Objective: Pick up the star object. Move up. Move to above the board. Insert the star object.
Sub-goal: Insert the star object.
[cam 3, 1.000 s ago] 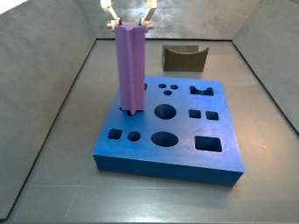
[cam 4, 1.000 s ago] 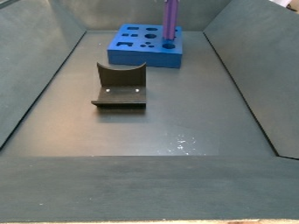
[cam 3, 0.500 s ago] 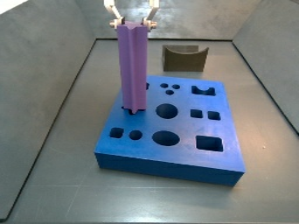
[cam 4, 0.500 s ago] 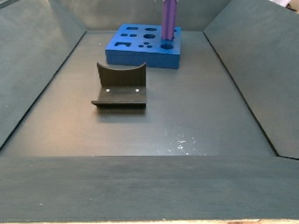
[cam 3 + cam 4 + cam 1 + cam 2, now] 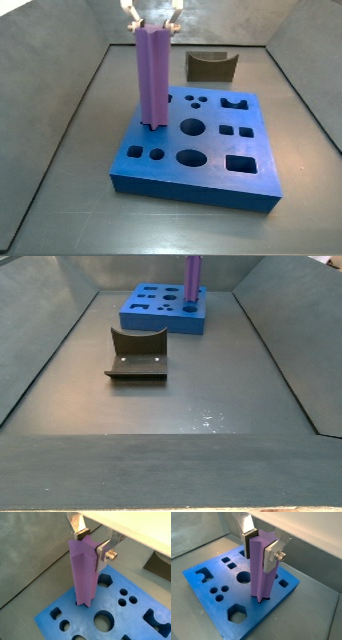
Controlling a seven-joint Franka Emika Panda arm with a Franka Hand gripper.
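The star object [image 5: 152,78], a tall light-purple ridged prism, stands upright with its lower end in a hole near one edge of the bright blue board [image 5: 201,150]. It also shows in both wrist views [image 5: 83,572] [image 5: 262,567] and in a side view [image 5: 193,278]. My gripper [image 5: 151,24] is at the prism's top end. Its silver fingers [image 5: 103,552] [image 5: 271,554] press the prism from both sides, shut on it. The board also shows in the wrist views [image 5: 127,617] [image 5: 211,582] and a side view [image 5: 154,316].
A dark olive U-shaped block [image 5: 210,66] [image 5: 136,356] lies on the grey floor apart from the board. Sloped grey walls [image 5: 67,100] enclose the floor on all sides.
The gripper and the star object have moved very slightly sideways; the prism's lower end stays at the board's hole.
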